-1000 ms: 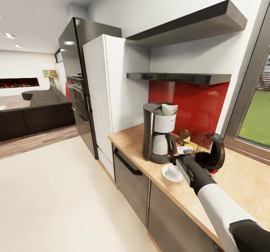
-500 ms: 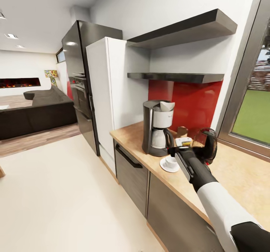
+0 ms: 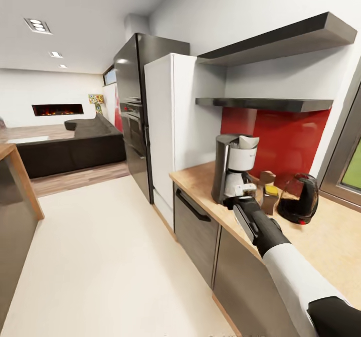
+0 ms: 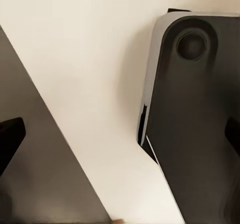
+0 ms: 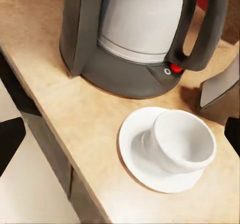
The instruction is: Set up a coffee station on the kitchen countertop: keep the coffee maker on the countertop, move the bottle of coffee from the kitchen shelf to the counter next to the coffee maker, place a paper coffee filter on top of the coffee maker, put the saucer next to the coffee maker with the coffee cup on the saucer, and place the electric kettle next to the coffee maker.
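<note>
Coffee maker (image 3: 234,172) on surface (image 3: 195,179), just beyond right claw (image 3: 244,194); paper coffee filter (image 3: 247,142) on top. Coffee cup (image 5: 181,139) seated on saucer (image 5: 137,149) directly under right claw, touching nothing else, close to maker's base. Bottle of coffee (image 3: 271,197) and electric kettle (image 3: 300,205) just past claw, beside maker. Looks essentially complete. Right claw spread, empty; left claw (image 4: 120,136) spread too.

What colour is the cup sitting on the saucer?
Plain white, like its saucer; the coffee cup shows best in the right wrist view.
</note>
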`<state>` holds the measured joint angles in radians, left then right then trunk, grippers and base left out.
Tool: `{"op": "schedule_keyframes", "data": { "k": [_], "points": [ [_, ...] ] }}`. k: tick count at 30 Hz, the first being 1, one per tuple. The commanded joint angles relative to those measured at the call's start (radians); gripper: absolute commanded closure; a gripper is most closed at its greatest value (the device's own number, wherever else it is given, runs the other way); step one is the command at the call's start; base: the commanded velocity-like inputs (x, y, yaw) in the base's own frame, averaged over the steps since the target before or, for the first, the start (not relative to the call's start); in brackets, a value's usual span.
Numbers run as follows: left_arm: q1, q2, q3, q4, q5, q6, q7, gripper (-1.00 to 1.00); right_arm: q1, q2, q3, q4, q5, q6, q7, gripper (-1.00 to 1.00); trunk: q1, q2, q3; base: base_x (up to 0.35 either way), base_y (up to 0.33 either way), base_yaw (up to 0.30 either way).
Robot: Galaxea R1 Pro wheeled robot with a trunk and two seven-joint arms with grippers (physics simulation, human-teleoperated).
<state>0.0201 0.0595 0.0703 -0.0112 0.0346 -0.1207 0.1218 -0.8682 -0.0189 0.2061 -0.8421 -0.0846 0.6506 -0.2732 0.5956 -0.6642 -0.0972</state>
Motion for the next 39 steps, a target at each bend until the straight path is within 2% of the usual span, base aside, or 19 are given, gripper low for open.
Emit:
{"op": "schedule_keyframes", "data": {
  "k": [1,12,15,16,19,20,21,22,23,26,29,32,34,36,39],
  "points": [
    [0.000,0.000,0.006,-0.001,0.004,-0.002,-0.001,-1.00,-0.001,-0.001,0.005,0.000,-0.009,0.004,-0.009,-1.00,0.000,-0.001,-0.001,-0.273,0.215,0.272],
    [0.000,0.000,0.006,-0.001,0.003,-0.003,-0.001,-1.00,0.000,0.002,0.007,0.007,-0.010,0.003,-0.008,-1.00,0.000,-0.001,0.003,-0.266,0.228,0.272],
    [0.000,0.001,0.006,-0.001,0.001,-0.038,-0.001,-1.00,0.001,0.011,0.007,0.067,-0.010,0.002,-0.006,-1.00,0.000,-0.001,0.004,-0.104,0.092,0.271],
    [0.000,0.001,0.005,-0.001,0.000,-0.059,-0.001,-1.00,0.003,0.023,0.007,0.129,-0.010,-0.008,-0.005,-1.00,0.000,-0.001,0.004,-0.034,0.030,0.252],
    [0.000,0.000,0.004,-0.001,-0.001,-0.078,-0.001,-1.00,0.017,0.054,0.007,0.313,-0.010,-0.167,-0.003,-1.00,0.000,-0.001,0.005,-0.012,0.010,0.211],
    [0.000,-0.001,0.003,-0.001,-0.001,-0.079,-0.001,-1.00,0.019,0.060,0.007,0.342,-0.010,-0.202,-0.003,-1.00,0.000,-0.001,0.006,-0.006,0.005,0.186],
    [0.000,-0.001,0.002,-0.001,-0.001,-0.082,-0.001,-1.00,0.024,0.082,0.007,0.474,-0.009,-0.351,0.001,-1.00,0.000,-0.001,0.006,-0.002,0.002,0.158],
    [0.000,-0.001,0.002,-0.001,-0.001,-0.084,-0.001,-1.00,0.025,0.090,0.007,0.536,-0.008,-0.409,0.005,-1.00,0.000,-0.001,0.006,-0.001,0.001,0.149],
    [0.000,-0.001,0.003,-0.001,0.000,-0.085,-0.001,-1.00,0.026,0.096,0.007,0.600,-0.006,-0.461,0.013,-1.00,0.000,-0.001,0.006,-0.001,0.001,0.142],
    [0.000,-0.003,0.004,-0.001,0.000,-0.086,-0.001,-1.00,0.028,0.103,0.007,0.733,-0.003,-0.549,0.052,-1.00,0.000,-0.001,0.007,-0.001,0.000,0.134],
    [0.000,-0.006,0.003,0.000,0.001,-0.086,-0.001,-1.00,0.058,0.103,0.007,0.790,0.000,-0.585,0.115,-1.00,0.000,-0.001,0.007,0.000,0.000,0.122],
    [0.001,-0.007,0.002,0.000,0.000,-0.085,-0.001,-1.00,0.134,0.099,0.007,0.807,0.002,-0.597,0.159,-1.00,0.000,-0.001,0.007,0.000,0.000,0.111],
    [0.001,-0.007,0.002,0.000,-0.001,-0.084,-0.001,-1.00,0.176,0.098,0.007,0.812,0.003,-0.601,0.170,-1.00,0.000,-0.001,0.007,0.000,0.000,0.104],
    [0.002,-0.006,0.002,0.001,-0.001,-0.082,-0.001,-1.00,0.244,0.097,0.007,0.815,0.003,-0.607,0.177,-1.00,0.000,-0.001,0.008,0.000,0.000,0.100],
    [0.004,-0.005,0.004,0.002,0.001,-0.079,-0.001,-1.00,0.304,0.095,0.007,0.816,0.003,-0.610,0.180,-1.00,0.000,-0.001,0.010,0.000,0.000,0.096]
  ]
}}
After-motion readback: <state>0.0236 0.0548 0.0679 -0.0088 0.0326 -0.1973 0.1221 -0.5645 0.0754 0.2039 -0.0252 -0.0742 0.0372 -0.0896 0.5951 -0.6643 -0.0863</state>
